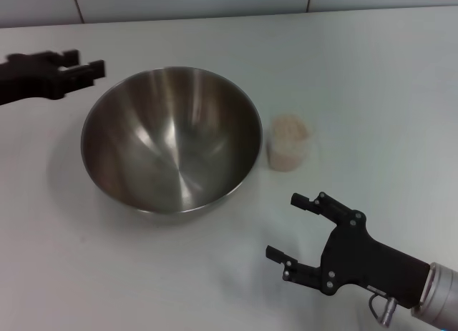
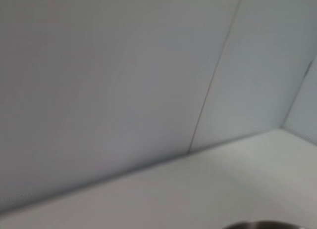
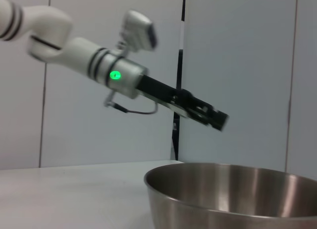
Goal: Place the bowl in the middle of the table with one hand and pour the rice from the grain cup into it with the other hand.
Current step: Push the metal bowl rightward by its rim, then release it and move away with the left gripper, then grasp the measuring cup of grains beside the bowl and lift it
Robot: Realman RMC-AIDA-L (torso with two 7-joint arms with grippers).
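Observation:
The steel bowl (image 1: 172, 138) stands upright on the white table (image 1: 372, 73), slightly left of the middle. The clear grain cup (image 1: 288, 151) stands just right of the bowl, filled with pale rice (image 1: 289, 129). My left gripper (image 1: 82, 63) is open and empty, apart from the bowl's far-left rim. My right gripper (image 1: 285, 226) is open and empty near the front right, in front of the cup and apart from it. The right wrist view shows the bowl (image 3: 233, 197) close up and the left gripper (image 3: 215, 117) raised beyond it. The left wrist view shows only a sliver of the bowl's rim (image 2: 262, 225).
A grey panelled wall (image 1: 215, 2) runs along the table's far edge. Bare tabletop lies in front of the bowl and to the right of the cup.

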